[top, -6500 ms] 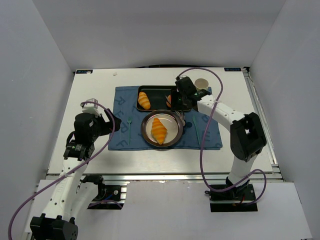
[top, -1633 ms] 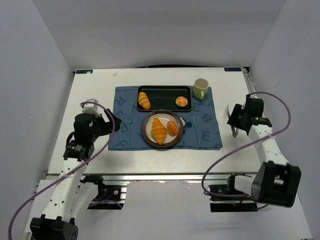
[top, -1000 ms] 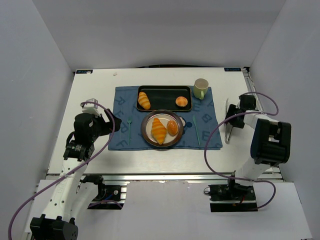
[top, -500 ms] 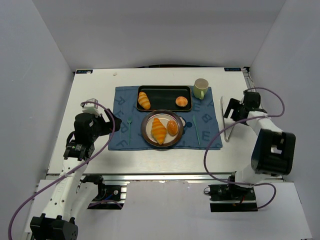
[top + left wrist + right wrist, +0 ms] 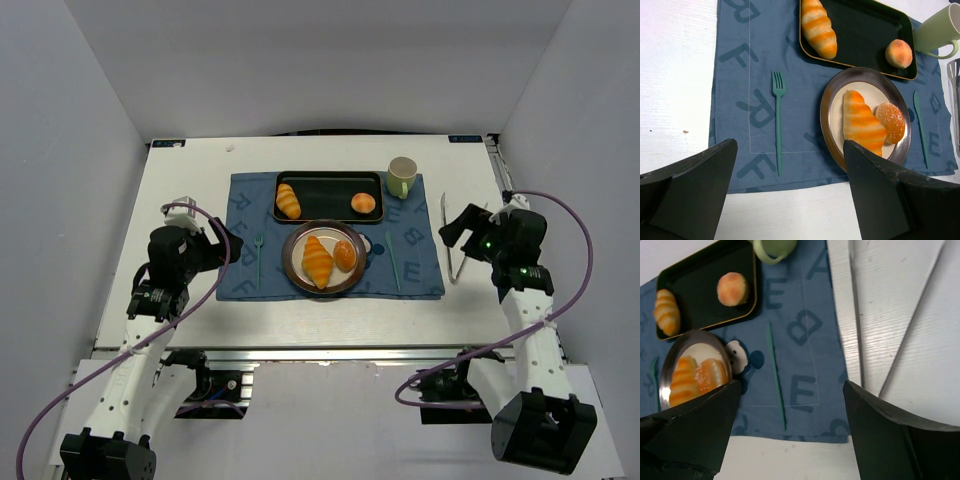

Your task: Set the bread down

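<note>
Tongs [image 5: 844,315] just dropped on bench [image 5: 200,180]; R claw [image 5: 458,228] now wide open, empty; bun [image 5: 345,255] on plate [image 5: 290,262], task prob. done.

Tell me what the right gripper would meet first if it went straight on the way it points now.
Probably the blue placemat near the teal knife, with the tongs just beside that line. The open right gripper hangs above them; depth is unclear.

croissant [image 5: 318,260], sesame bun [image 5: 345,255] | touching, on plate [image 5: 288,260] | striped roll [image 5: 288,201], round bun [image 5: 364,204] | in tray [image 5: 325,190]
</note>
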`<state>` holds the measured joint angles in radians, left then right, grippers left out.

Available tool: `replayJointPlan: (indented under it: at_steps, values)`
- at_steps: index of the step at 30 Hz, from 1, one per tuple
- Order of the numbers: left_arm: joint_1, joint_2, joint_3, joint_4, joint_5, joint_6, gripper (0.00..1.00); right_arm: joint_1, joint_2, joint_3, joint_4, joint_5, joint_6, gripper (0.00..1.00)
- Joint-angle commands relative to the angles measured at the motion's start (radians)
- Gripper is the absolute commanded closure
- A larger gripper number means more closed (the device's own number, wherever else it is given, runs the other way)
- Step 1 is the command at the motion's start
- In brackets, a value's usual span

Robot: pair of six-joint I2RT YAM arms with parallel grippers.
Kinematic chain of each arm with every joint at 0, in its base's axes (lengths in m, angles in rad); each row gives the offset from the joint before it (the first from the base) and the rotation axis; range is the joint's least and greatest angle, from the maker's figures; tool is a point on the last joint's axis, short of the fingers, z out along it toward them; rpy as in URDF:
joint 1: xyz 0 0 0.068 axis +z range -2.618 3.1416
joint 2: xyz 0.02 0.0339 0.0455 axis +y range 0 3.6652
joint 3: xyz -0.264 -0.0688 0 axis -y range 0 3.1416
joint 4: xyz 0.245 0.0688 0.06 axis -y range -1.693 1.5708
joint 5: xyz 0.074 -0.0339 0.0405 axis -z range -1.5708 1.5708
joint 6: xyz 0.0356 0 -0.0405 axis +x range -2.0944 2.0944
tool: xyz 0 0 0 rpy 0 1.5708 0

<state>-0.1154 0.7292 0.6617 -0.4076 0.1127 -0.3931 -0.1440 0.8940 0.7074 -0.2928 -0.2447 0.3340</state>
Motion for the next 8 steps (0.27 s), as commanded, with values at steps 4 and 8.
replayJointPlan:
  at_steps: [4,8]
  values:
    - [-0.004,-0.019,-0.005,0.016,-0.004,-0.001,0.02,-0.002,-0.018,0.029,0.009,-0.12,0.008,0.11]
    - [-0.004,-0.031,-0.007,0.016,-0.011,-0.001,0.02,-0.002,-0.017,0.015,0.006,-0.134,-0.01,0.11]
